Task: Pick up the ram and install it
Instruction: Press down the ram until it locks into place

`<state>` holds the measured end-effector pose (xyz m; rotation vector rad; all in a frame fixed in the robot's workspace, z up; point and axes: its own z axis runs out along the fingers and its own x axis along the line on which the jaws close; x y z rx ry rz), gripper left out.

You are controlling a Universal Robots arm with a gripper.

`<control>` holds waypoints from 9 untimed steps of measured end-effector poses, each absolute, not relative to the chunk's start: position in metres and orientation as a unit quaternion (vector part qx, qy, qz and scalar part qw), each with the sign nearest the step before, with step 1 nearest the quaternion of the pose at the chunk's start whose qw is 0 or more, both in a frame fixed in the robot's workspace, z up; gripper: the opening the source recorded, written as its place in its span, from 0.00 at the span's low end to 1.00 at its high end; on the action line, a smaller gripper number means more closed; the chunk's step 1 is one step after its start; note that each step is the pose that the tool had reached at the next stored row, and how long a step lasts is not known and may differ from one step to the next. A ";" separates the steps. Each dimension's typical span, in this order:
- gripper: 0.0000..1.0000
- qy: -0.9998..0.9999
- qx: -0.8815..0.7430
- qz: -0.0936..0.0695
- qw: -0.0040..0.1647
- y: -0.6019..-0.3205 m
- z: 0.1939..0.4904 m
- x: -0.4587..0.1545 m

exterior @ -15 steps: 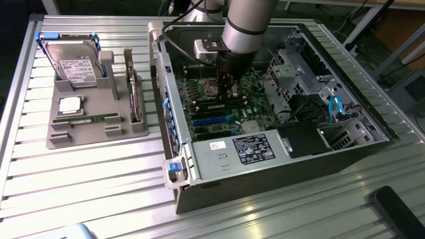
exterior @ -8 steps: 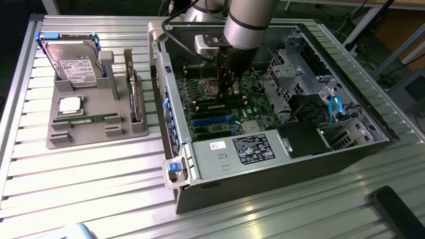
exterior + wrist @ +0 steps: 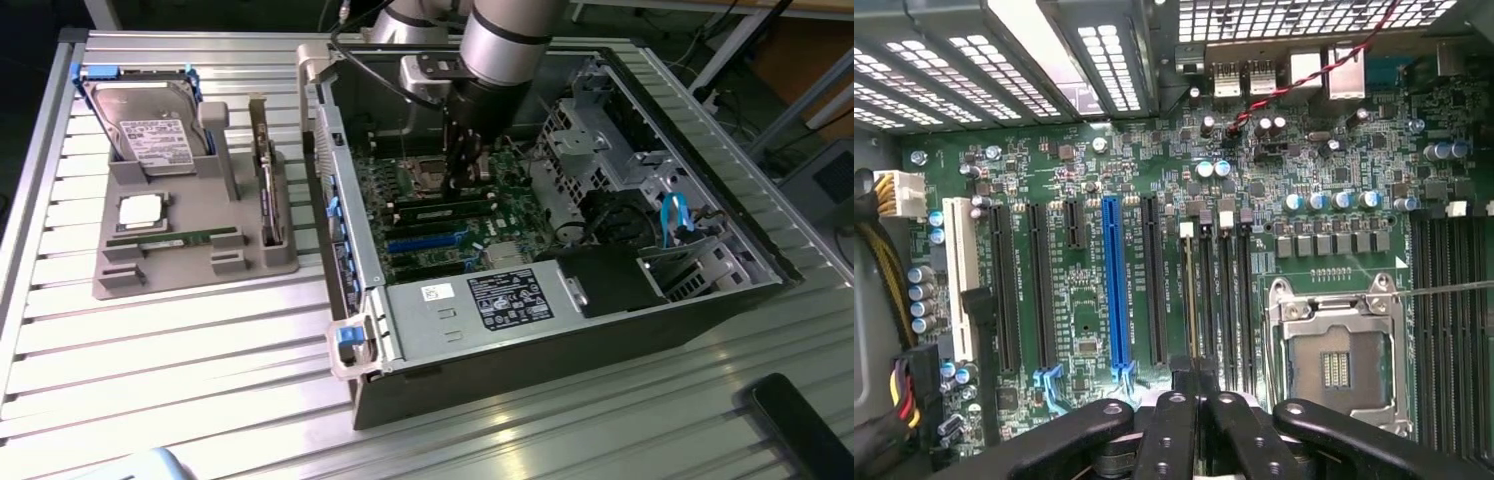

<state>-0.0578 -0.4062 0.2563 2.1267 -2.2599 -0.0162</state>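
Observation:
One ram [image 3: 174,238], a thin green stick, lies flat at the front of the grey holder tray [image 3: 120,280] on the exterior view's left. A second ram [image 3: 441,212] sits in a memory slot on the motherboard inside the open computer case [image 3: 561,330]. In the wrist view that ram [image 3: 1190,300] shows edge-on as a pale line in the slot beside the CPU socket [image 3: 1334,365]. My gripper [image 3: 461,178] reaches down into the case right over this stick. Its black fingertips [image 3: 1184,385] are pressed together with nothing visible between them; my gripper [image 3: 1196,378] is shut.
The tray also carries a hard drive [image 3: 154,125], a square silver processor [image 3: 143,212] and an upright expansion card [image 3: 271,190]. Inside the case are a blue card slot [image 3: 1116,290], a power supply [image 3: 501,298], drive cages [image 3: 587,130] and blue cables [image 3: 674,215]. Case walls close in around the arm.

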 end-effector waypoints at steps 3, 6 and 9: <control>0.11 -0.728 0.685 -0.006 0.020 -0.406 0.259 -0.056; 0.11 -0.728 0.685 -0.007 0.021 -0.406 0.266 -0.054; 0.11 -0.728 0.685 -0.008 0.023 -0.406 0.273 -0.053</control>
